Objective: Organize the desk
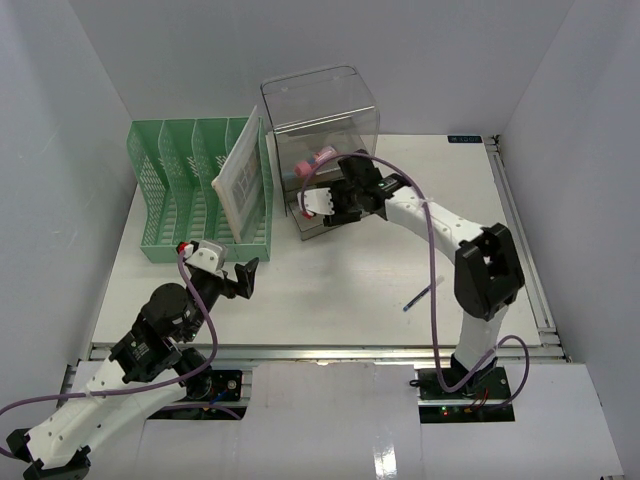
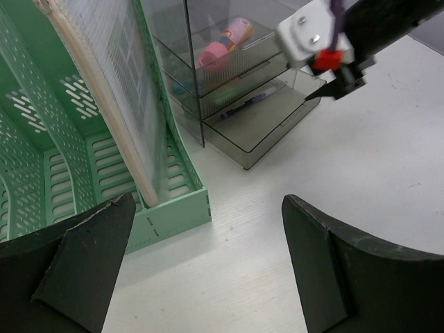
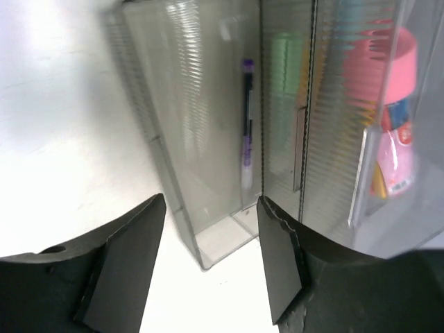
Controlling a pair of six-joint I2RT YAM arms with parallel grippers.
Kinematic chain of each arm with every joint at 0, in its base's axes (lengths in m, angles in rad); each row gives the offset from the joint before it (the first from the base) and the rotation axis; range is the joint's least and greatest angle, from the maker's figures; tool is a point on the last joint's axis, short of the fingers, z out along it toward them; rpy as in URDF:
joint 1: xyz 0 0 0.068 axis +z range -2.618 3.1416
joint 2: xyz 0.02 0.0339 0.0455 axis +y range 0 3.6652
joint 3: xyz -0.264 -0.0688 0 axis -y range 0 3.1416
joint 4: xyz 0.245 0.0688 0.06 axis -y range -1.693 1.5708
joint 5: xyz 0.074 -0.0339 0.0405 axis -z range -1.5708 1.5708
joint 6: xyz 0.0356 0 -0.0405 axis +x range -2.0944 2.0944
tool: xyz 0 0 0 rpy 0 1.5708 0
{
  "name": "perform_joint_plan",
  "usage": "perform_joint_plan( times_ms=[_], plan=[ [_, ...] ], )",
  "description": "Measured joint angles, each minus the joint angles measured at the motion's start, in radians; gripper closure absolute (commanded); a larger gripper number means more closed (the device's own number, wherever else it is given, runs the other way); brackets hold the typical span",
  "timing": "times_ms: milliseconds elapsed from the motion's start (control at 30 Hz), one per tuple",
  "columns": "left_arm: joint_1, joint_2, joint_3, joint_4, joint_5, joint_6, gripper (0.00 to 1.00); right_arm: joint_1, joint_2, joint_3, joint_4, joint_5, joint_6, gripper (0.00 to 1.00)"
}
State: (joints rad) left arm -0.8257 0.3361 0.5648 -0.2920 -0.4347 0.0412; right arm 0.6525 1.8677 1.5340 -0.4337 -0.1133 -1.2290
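The white desk [image 1: 330, 290] carries a clear grey drawer box [image 1: 320, 150] and a green mesh file rack [image 1: 190, 190]. My right gripper [image 1: 335, 213] stands open and holds nothing, just in front of the box's pulled-out bottom drawer [image 3: 208, 173]. In that drawer lies a purple pen [image 3: 246, 125], also seen as the purple pen [image 2: 243, 111] in the left wrist view. A pink item [image 1: 322, 157] sits in the drawer above. My left gripper [image 1: 245, 275] hangs open and empty over bare desk near the rack's front corner [image 2: 173, 215].
A dark blue pen [image 1: 420, 297] lies loose on the desk to the right of centre. A white ribbed folder [image 1: 238, 185] leans in the rack's rightmost slot. Walls close in on the left, right and back.
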Motion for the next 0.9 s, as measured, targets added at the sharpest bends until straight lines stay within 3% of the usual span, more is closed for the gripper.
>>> perform_joint_plan(
  times_ms=[200,333,600,733,900],
  plan=[
    [0.002,-0.012,0.0,0.0,0.001,0.0,0.02,-0.106,-0.252,-0.114,-0.322,-0.24,-0.327,0.34],
    [0.004,-0.018,0.0,0.0,0.005,0.0,0.02,-0.172,-0.351,-0.286,-0.505,-0.226,-0.511,0.32],
    [0.004,-0.03,0.0,0.0,0.009,0.0,0.02,-0.175,-0.453,-0.636,-0.564,-0.124,-0.616,0.3],
    [0.004,-0.033,0.0,0.0,0.01,0.0,0.02,-0.176,-0.47,-0.672,-0.538,-0.09,-0.614,0.34],
    [0.004,-0.033,0.0,0.0,0.013,0.0,0.02,-0.176,-0.453,-0.699,-0.481,-0.059,-0.603,0.46]
  ],
)
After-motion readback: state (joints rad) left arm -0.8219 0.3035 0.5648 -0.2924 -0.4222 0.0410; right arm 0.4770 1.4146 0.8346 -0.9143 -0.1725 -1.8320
